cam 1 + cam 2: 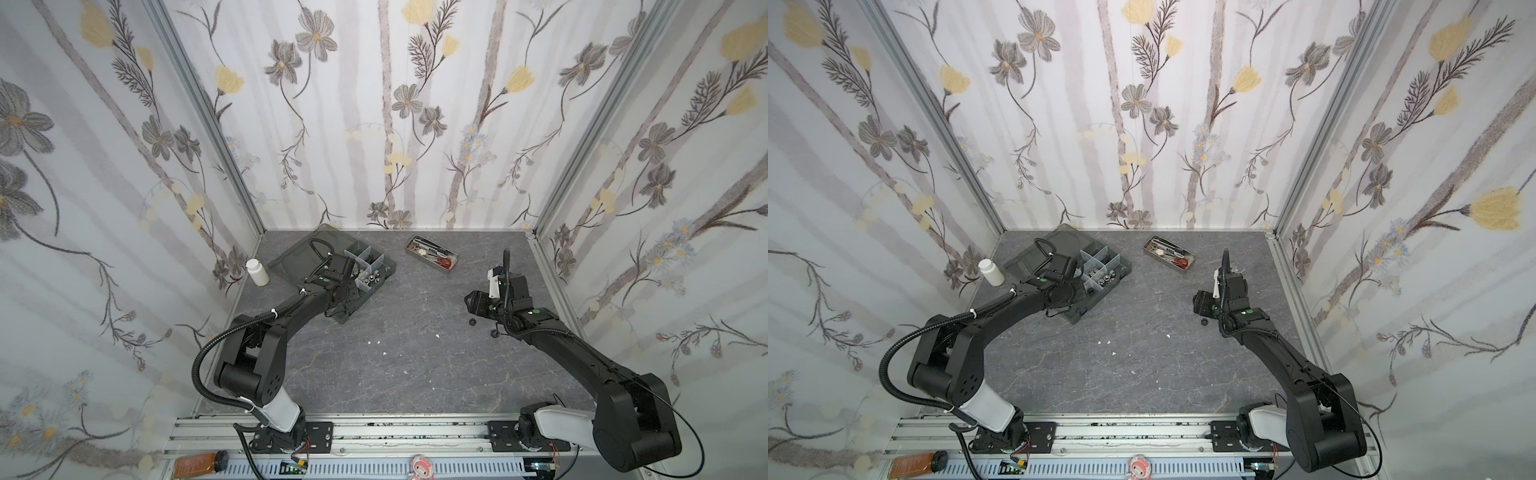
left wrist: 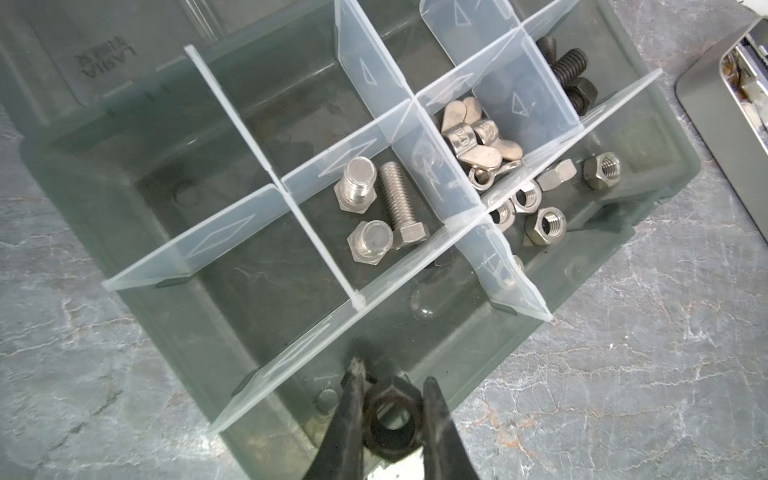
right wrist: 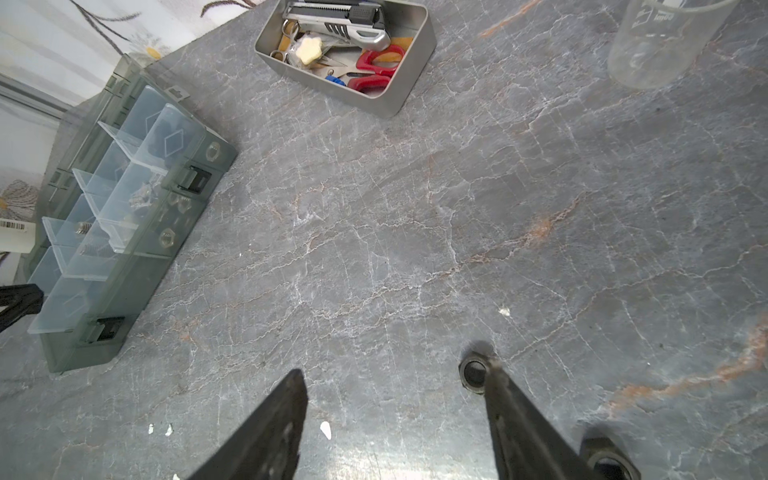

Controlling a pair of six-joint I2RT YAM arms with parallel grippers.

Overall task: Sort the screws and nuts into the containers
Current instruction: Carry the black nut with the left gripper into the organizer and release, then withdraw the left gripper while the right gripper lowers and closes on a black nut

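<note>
The dark grey organizer box [image 1: 384,266] [image 2: 104,158] stands open at the back left, its containers split by whitish dividers. Separate compartments hold silver screws [image 2: 382,208], silver nuts [image 2: 544,199], black screws [image 2: 573,79] and wing nuts [image 2: 478,137]. My left gripper [image 2: 394,374] [image 1: 343,307] hangs over the box's near end compartment, shut on a black nut [image 2: 392,419]. My right gripper [image 3: 395,370] [image 1: 473,309] is open just above the table. A black nut [image 3: 473,372] [image 1: 472,322] lies by the inner side of one fingertip. Another black nut [image 3: 609,457] [image 1: 494,332] lies close by.
A metal tin [image 1: 432,259] [image 3: 345,50] with scissors and a knife stands at the back middle. A white bottle [image 1: 257,272] stands by the left wall. A clear beaker [image 3: 665,41] shows beyond the right gripper. Small white scraps [image 1: 376,342] dot the table.
</note>
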